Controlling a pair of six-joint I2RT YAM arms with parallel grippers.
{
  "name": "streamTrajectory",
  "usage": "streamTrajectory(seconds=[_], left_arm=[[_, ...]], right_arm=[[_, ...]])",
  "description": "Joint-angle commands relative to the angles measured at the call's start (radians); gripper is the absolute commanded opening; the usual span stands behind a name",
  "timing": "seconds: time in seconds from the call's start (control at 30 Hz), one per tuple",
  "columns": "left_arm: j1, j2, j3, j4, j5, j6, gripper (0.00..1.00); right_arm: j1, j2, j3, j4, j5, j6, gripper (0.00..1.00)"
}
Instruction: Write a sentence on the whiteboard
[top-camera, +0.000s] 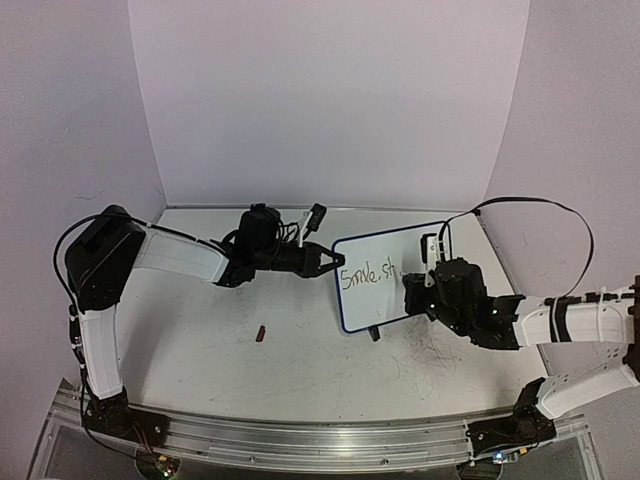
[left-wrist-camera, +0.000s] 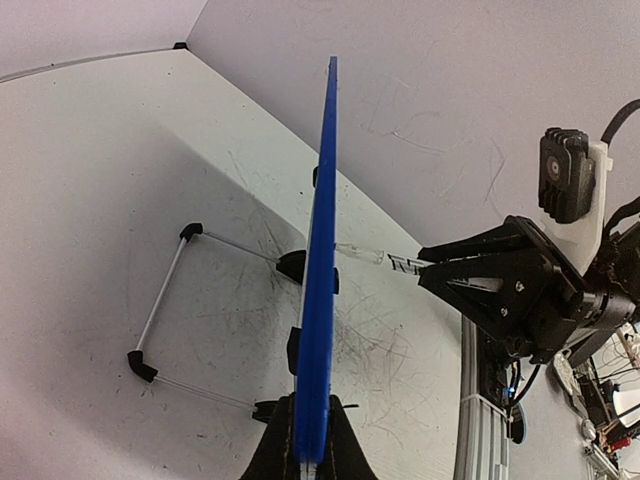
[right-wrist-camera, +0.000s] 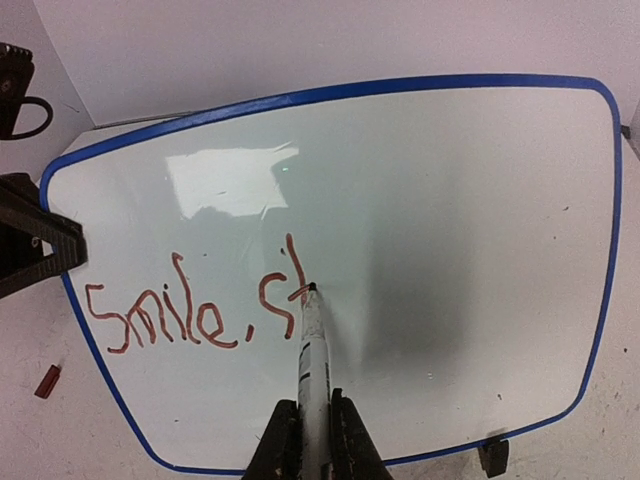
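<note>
The glossy blue-framed whiteboard (right-wrist-camera: 420, 250) is pinched by the left gripper (left-wrist-camera: 308, 450); a marker (right-wrist-camera: 312, 350), clamped by the right gripper (right-wrist-camera: 312, 440), is pressed to the red sentence (right-wrist-camera: 190, 310).

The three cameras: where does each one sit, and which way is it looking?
Top external: above and behind, looking down at the table; the left arm, right arm and whiteboard show.
Left wrist: on the left arm, sighting along the whiteboard's blue edge; the left pincer clamps it.
Right wrist: on the right arm, facing the written side; the right pincer holds a marker.
Shared: every view shows the whiteboard.
</note>
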Motion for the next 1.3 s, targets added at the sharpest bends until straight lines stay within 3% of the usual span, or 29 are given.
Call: streamTrajectory(seconds=[0.0, 0.3, 1.27], left_arm=[[0.009, -0.045, -0.011, -0.034, -0.008, 0.009, 0.0], [0.009, -0.045, -0.01, -0.034, -0.008, 0.006, 0.0], [0.009, -0.043, -0.001, -0.034, 0.0, 0.008, 0.0]], right_arm=[[-0.002, -0.056, 0.01, -0.03, 0.061, 0.016, 0.0], [-0.043, -0.049, -0.031, 0.019, -0.063, 0.013, 0.0], [-0.065, -0.017, -0.033, 0.099, -0.097, -0.033, 0.0]])
